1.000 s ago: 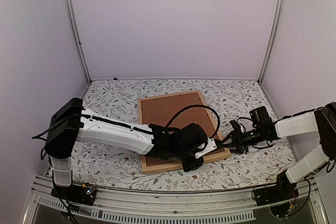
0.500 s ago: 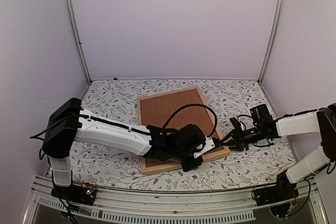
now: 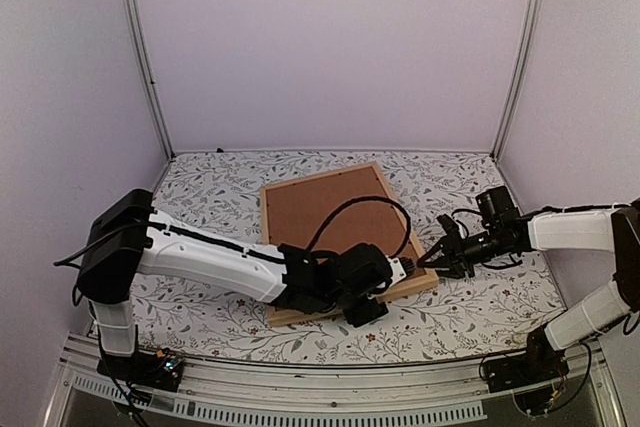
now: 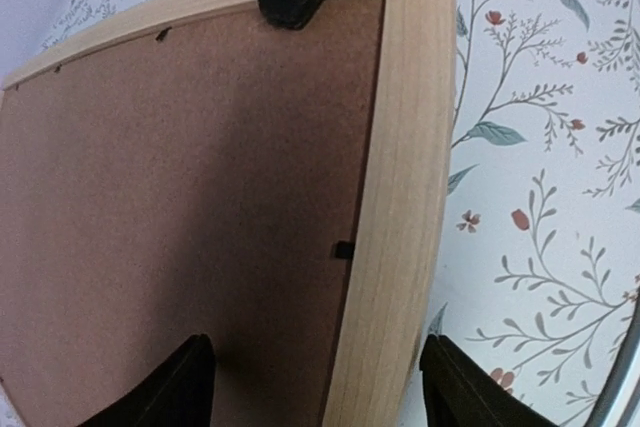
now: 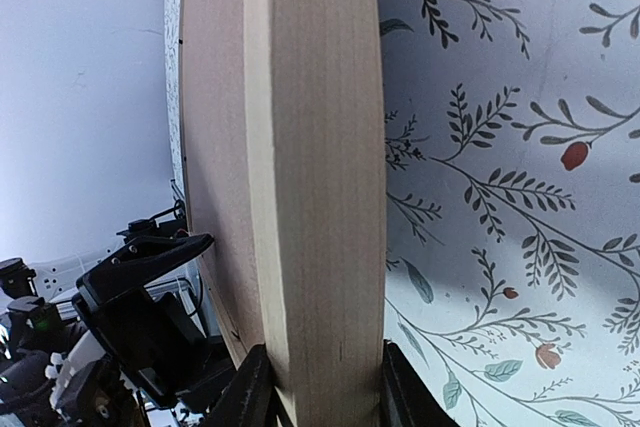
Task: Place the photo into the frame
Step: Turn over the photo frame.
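The frame [image 3: 421, 282], thin light wood, lies back side up mid-table with the brown backing board [image 3: 335, 212] filling it. The photo is hidden. My right gripper [image 3: 433, 261] is shut on the frame's near right edge. In the right wrist view its fingers [image 5: 250, 392] pinch the wooden rail [image 5: 315, 147] from both sides. My left gripper [image 3: 386, 285] is open at the near right corner. In the left wrist view its fingers [image 4: 190, 387] straddle the rail [image 4: 400, 197] without touching it, one over the backing board [image 4: 180, 197], the other over the table.
A floral-patterned cloth [image 3: 210, 307] covers the table. Small black tabs [image 4: 343, 249] sit along the inner edge of the frame. Pale lilac walls and metal posts [image 3: 140, 47] close in the back and sides. A metal rail [image 3: 300, 392] runs along the near edge.
My left gripper has opened and let go of the frame's rail. My right gripper has closed on the rail and risen a little, lifting the frame's right edge slightly.
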Robot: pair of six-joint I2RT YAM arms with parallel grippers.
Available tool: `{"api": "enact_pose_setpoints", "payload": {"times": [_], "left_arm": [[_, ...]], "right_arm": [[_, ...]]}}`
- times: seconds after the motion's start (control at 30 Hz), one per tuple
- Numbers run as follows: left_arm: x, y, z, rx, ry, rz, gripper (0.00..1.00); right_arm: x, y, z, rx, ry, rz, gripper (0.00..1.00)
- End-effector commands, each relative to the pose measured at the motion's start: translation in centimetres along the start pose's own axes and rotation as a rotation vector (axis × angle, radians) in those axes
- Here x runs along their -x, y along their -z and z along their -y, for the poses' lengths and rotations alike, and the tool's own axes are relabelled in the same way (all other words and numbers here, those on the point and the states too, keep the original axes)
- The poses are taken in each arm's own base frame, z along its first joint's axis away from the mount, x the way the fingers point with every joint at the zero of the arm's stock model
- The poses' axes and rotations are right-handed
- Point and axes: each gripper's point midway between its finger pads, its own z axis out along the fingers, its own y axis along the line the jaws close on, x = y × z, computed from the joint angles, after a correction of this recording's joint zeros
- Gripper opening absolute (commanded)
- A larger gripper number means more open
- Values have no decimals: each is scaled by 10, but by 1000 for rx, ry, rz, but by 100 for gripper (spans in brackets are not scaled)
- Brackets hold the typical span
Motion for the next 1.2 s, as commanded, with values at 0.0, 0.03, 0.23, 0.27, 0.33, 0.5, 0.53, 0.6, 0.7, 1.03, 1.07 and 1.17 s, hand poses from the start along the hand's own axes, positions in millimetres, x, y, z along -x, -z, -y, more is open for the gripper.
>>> {"api": "enact_pose_setpoints", "payload": {"times": [0.0, 0.03, 0.23, 0.27, 0.33, 0.5, 0.53, 0.6, 0.7, 1.03, 1.07, 1.17], "left_arm": [[3, 17, -12, 144, -50, 8, 78], [0, 17, -13, 167, -59, -1, 80], [-22, 27, -34, 335, -96, -54, 82], [-27, 30, -39, 372, -103, -67, 82], [-37, 35, -49, 435, -118, -90, 82], [-54, 46, -61, 497, -141, -122, 81], [-55, 48, -62, 500, -140, -124, 80], [-55, 53, -64, 503, -134, -118, 78], [-49, 59, -67, 511, -123, -103, 74], [-36, 68, -74, 544, -136, -80, 38], [-35, 69, -74, 544, -136, -77, 34], [-30, 72, -76, 549, -133, -67, 27]], "right_arm": [[20, 16, -51, 112, 94, 29, 0], [21, 17, -54, 114, 91, 28, 0], [25, 22, -67, 129, 87, 12, 0], [25, 22, -68, 130, 85, 10, 0], [26, 23, -70, 131, 83, 5, 0], [27, 22, -70, 130, 79, 0, 0], [27, 22, -70, 128, 78, -1, 0], [27, 21, -69, 127, 75, -3, 0], [26, 20, -68, 130, 67, -9, 2], [26, 17, -64, 124, 55, -13, 19], [26, 17, -63, 122, 52, -15, 21], [26, 16, -61, 116, 52, -16, 28]]}}
